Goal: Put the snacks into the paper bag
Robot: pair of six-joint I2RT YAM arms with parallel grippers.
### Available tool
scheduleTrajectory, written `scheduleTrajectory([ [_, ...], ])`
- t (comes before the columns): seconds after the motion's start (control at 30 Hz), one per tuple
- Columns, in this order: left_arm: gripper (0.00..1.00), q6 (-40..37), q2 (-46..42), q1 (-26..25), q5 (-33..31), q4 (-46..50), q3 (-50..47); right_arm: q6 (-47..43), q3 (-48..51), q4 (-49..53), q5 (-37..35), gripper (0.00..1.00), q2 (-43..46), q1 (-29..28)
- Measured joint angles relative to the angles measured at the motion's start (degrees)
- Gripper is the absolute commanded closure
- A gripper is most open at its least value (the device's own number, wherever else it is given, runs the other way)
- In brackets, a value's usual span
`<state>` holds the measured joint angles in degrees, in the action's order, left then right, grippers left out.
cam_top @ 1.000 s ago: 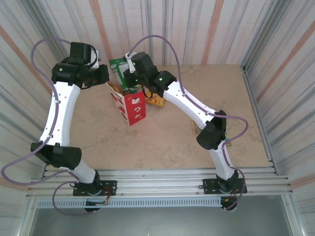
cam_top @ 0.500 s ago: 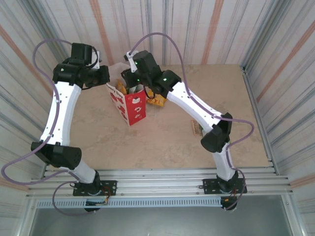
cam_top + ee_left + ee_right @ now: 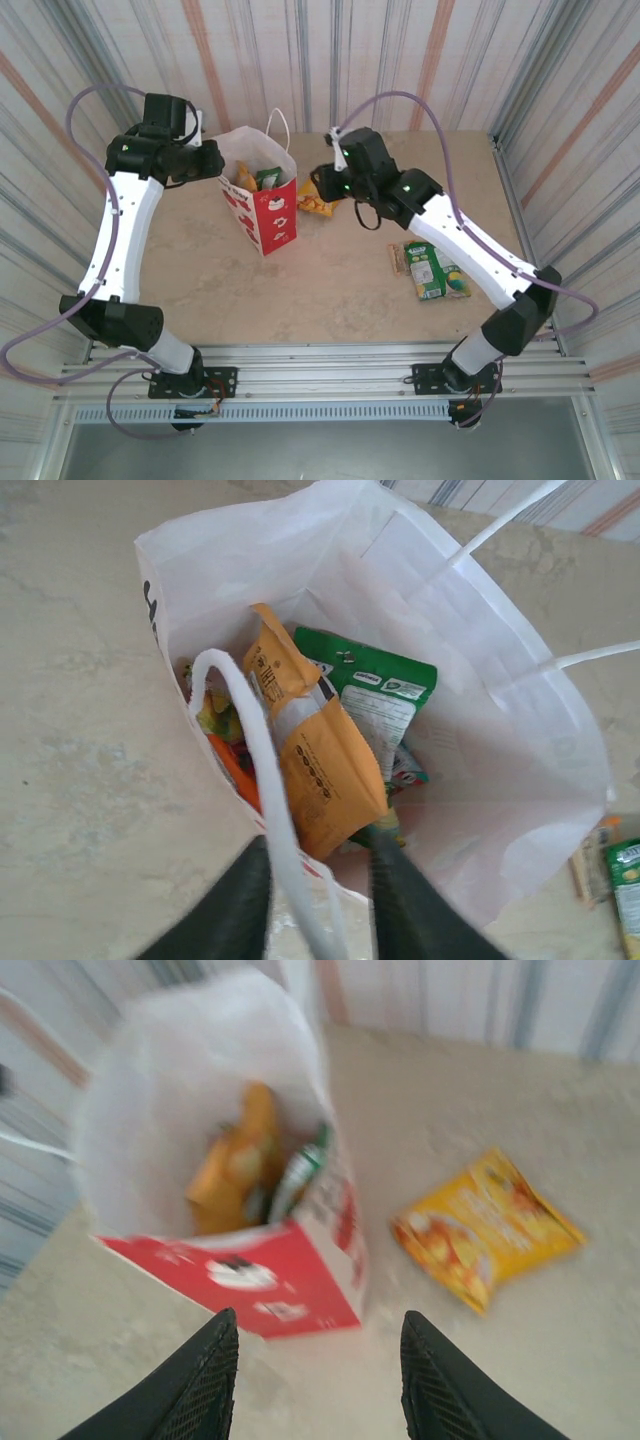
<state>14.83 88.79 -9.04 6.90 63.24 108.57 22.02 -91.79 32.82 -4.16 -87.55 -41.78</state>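
Paper bag (image 3: 470, 690) walls hide most packets (image 3: 330, 770) inside.

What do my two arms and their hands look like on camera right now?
Both arms have white links with black joint housings and small green lights. A thin purple cable loops along each. The left hand has dark, smooth, tapered fingers; the right hand has black fingers with a fine cross-hatched texture. Black bases bolt to a silver rail.

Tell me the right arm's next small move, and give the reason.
Probably lower the open, empty right gripper toward the green packet lying flat on the table well to the right of the paper bag. It is a snack outside the bag, while the left gripper is opening at the bag's near rim.
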Motion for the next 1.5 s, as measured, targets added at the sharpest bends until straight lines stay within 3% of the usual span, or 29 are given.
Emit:
scheduleTrajectory([
  [0.2,0.49,0.0,-0.5,-3.0,-2.2,1.7,1.0,4.9,14.5,1.4,3.1,0.53,9.6,7.6],
  [0.57,0.46,0.0,0.5,-22.0,-10.7,5.9,14.4,8.1,27.2,5.7,10.2,0.52,28.7,23.7],
  [0.87,0.46,0.4,13.6,-32.9,-13.5,5.9,20.1,10.0,37.9,9.8,22.8,0.5,35.3,41.5],
  [1.23,0.46,0.5,28.8,-41.9,-6.3,1.5,26.4,12.5,49.4,12.2,29.6,0.44,36.0,61.8],
  [1.5,0.46,1.5,40.2,-43.2,2.5,-4.4,26.6,14.1,53.6,10.3,29.6,0.39,31.7,65.4],
])
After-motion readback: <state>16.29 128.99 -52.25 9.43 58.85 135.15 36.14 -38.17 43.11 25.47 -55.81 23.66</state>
